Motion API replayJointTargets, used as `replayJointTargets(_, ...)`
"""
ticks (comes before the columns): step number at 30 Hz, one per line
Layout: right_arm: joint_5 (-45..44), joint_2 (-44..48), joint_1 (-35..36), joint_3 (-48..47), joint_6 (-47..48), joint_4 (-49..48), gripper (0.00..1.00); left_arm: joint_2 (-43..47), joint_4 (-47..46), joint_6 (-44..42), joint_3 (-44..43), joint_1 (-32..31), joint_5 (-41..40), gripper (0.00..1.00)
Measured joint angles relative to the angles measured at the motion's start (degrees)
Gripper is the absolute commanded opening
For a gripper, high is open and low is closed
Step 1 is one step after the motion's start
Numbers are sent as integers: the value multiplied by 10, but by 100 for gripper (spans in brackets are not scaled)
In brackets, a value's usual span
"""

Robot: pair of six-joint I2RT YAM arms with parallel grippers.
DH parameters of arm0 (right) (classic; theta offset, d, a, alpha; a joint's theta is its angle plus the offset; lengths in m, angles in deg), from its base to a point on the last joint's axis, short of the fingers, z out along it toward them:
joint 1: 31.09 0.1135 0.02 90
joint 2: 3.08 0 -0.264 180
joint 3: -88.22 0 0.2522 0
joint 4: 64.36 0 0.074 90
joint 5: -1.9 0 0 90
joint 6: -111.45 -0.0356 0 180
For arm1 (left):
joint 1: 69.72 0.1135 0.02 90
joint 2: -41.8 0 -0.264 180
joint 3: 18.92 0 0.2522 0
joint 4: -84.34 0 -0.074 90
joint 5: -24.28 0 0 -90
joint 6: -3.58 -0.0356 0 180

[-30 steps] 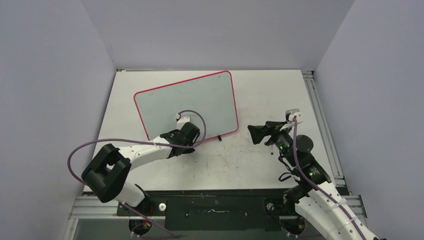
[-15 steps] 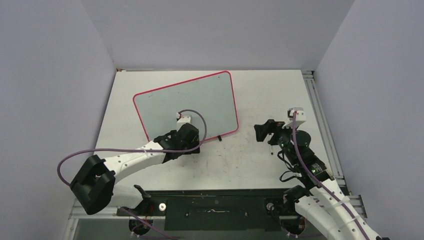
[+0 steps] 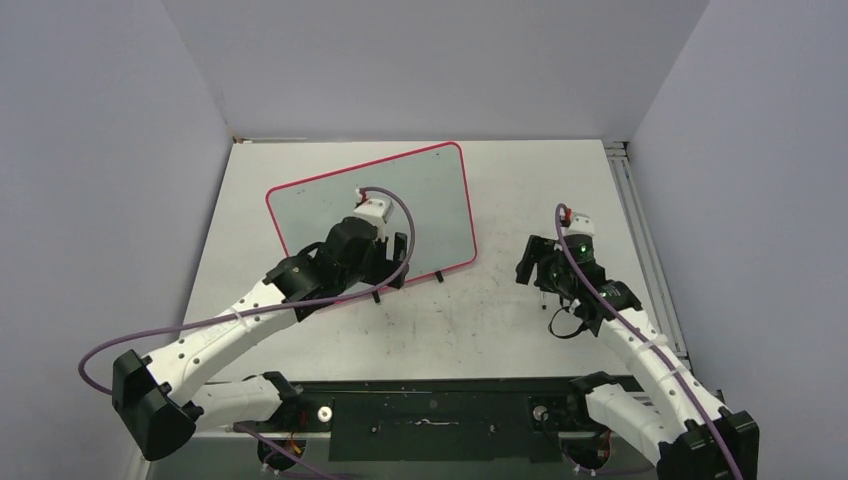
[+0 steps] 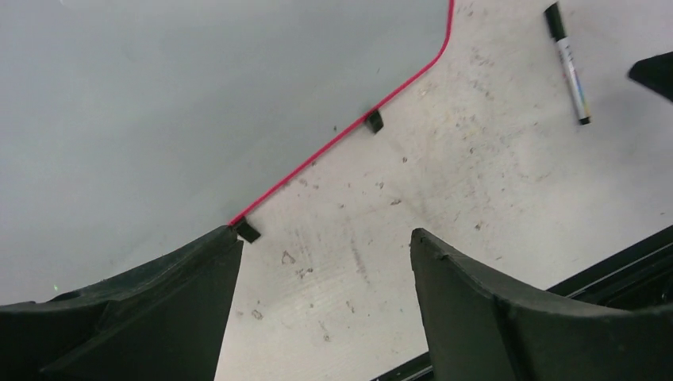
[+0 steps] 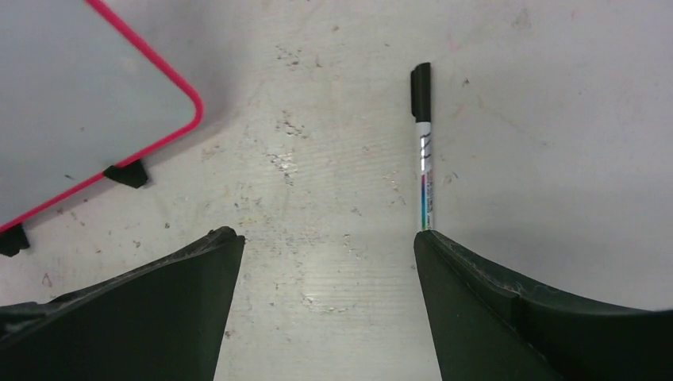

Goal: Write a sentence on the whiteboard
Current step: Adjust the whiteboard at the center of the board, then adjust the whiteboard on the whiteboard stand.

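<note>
The whiteboard (image 3: 400,195) lies tilted on the table, pale and glossy with a pink-red rim; it also shows in the left wrist view (image 4: 159,103) and the right wrist view (image 5: 71,95). The sentence is not in view; the board surface that shows is blank. My left gripper (image 3: 385,268) (image 4: 325,246) hangs open over the board's near edge, nothing between its fingers. A capped black-and-white marker (image 5: 423,151) (image 4: 570,63) lies on the table right of the board. My right gripper (image 3: 535,272) (image 5: 325,238) is open well above the table, its right finger covering the marker's near end.
Small black feet (image 4: 373,121) (image 5: 127,173) stick out from the board's near rim. The white tabletop (image 5: 341,198) is scuffed. A black rail (image 3: 430,405) runs along the near table edge, a metal rail (image 3: 640,240) along the right, and walls close in on three sides.
My left gripper has opened and moved farther out over the board's near edge as the arm stretched. My right gripper has swung round toward the marker, its jaws a little narrower. The board has not moved.
</note>
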Motion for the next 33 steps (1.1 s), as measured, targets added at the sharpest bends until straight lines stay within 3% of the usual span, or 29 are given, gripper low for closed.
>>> replayJointTargets(4, 69, -41, -96, 0, 3, 16, 79, 11, 1, -54, -54, 33, 20, 77)
replayJointTargets(7, 101, -47, -142, 0, 8, 24, 83, 36, 5, -67, -54, 123, 57, 78)
replayJointTargets(11, 120, -47, -151, 0, 10, 29, 87, 74, 20, -80, -51, 274, 92, 80)
replayJointTargets(21, 115, -81, -151, 0, 9, 28, 86, 150, 51, -93, -30, 463, 159, 86)
replayJointTargets(24, 114, -83, -151, 0, 10, 27, 86, 160, 37, -91, 12, 505, 196, 86)
replayJointTargets(33, 113, -83, -151, 1, 10, 19, 87, 134, -32, -91, 87, 534, 276, 86)
